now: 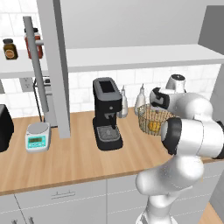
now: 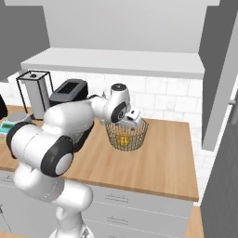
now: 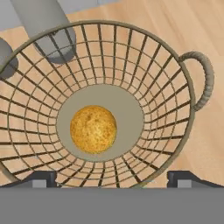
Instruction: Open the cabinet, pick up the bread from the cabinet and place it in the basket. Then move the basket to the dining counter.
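So the bread (image 3: 93, 129) sits on the basket (image 3: 183, 131) floor, right below the gripper (image 3: 111, 177). Jaws are spread wide, empty, over the near rim. Basket's on the wood counter (image 2: 162, 162).

Bread (image 3: 93, 129) is sitting in basket (image 3: 166, 65) at frame center, basket is standing on counter (image 1: 65, 157) right of coffee machine (image 1: 106, 113), w/ scale (image 1: 37, 136) lying at far left of left base view.
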Available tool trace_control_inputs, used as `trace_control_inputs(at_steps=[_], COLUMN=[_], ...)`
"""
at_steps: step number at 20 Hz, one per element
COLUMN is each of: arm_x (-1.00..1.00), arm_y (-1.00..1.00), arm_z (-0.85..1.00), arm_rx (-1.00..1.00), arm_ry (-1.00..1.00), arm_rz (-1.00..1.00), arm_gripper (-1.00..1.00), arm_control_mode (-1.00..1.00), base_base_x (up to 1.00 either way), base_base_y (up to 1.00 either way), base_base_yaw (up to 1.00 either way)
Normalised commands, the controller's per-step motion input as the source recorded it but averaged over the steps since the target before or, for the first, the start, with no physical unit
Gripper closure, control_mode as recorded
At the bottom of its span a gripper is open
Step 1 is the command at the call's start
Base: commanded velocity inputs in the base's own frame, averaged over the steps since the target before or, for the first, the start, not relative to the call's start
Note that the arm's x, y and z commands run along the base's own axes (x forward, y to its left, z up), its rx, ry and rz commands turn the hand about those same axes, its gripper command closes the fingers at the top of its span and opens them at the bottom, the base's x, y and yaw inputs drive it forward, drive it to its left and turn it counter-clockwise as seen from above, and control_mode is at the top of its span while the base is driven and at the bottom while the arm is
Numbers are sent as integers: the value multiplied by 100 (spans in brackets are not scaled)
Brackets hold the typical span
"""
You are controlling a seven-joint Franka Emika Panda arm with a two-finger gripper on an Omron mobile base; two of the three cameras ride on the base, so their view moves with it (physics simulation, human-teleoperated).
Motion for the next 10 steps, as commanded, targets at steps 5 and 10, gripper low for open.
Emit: trace_control_inputs(at_steps=[5, 10], arm_x=[-58, -12], arm_y=[-9, -18], arm_z=[55, 52], arm_rx=[0, 4], arm_ry=[-12, 5], arm_rz=[-11, -19], arm_gripper=[-100, -100], arm_control_mode=[-100, -100], base_base_x=[0, 0], base_base_y=[0, 0], base_base_yaw=[0, 0])
